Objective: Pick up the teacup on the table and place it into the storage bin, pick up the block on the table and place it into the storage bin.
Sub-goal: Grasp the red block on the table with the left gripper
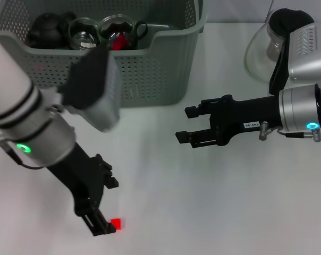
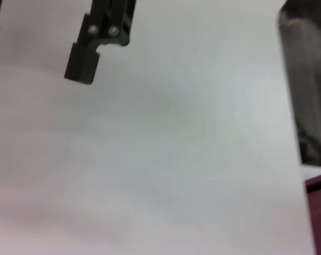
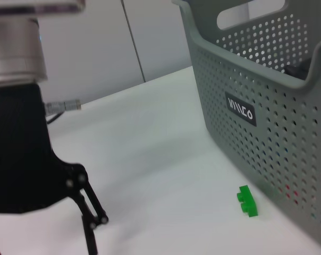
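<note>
Centring comes first: your left pincer (image 1: 110, 206) is spread wide, and the red block (image 1: 116, 223) lies on the table (image 1: 213, 202) just beside one fingertip, not squarely between them. Shift until it sits midway, then squeeze. The storage bin (image 1: 166, 69) stands well beyond this pincer, and the right pincer (image 1: 186, 125), also spread, hovers apart.

White table (image 1: 213, 202): bin (image 1: 150, 69), red block (image 1: 117, 223)

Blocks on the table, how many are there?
2. A red block sits beside the left gripper. A green block lies by the storage bin, seen only from the right wrist. Others may be hidden.
</note>
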Robot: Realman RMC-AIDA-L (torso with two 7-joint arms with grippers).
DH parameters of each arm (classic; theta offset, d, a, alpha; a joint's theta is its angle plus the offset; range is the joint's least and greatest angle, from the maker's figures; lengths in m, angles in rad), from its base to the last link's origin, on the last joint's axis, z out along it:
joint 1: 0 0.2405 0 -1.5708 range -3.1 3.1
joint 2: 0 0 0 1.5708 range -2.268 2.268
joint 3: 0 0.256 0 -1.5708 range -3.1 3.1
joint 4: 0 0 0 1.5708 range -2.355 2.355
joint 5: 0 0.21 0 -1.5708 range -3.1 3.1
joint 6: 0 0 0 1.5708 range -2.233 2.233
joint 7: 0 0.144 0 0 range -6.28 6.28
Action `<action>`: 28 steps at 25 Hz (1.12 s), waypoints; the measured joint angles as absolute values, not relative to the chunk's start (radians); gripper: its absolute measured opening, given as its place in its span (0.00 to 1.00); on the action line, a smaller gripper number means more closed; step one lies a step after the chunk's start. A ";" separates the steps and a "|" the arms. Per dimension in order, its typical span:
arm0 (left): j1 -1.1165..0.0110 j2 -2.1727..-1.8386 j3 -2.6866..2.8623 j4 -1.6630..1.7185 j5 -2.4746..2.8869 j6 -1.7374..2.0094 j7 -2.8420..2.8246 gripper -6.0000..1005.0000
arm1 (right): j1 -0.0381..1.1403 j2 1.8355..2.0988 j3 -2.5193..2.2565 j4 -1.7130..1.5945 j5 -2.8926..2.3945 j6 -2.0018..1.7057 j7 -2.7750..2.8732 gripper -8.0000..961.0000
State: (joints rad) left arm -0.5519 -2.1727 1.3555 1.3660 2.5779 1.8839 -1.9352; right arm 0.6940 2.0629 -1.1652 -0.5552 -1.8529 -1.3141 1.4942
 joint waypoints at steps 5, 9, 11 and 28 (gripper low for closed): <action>-0.531 -2.172 1.471 1.386 2.590 1.801 -1.977 0.94 | 0.697 2.067 -1.165 -0.555 -1.850 -1.297 1.494 0.80; -0.523 -2.171 1.517 1.394 2.605 1.782 -1.982 0.93 | 0.698 2.067 -1.155 -0.555 -1.848 -1.291 1.494 0.80; -0.515 -2.172 1.542 1.405 2.614 1.780 -1.983 0.93 | 0.698 2.067 -1.148 -0.555 -1.848 -1.288 1.494 0.80; -0.388 -2.178 1.697 1.514 2.687 1.698 -2.082 0.91 | 0.704 2.085 -1.138 -0.557 -1.847 -1.236 1.483 0.80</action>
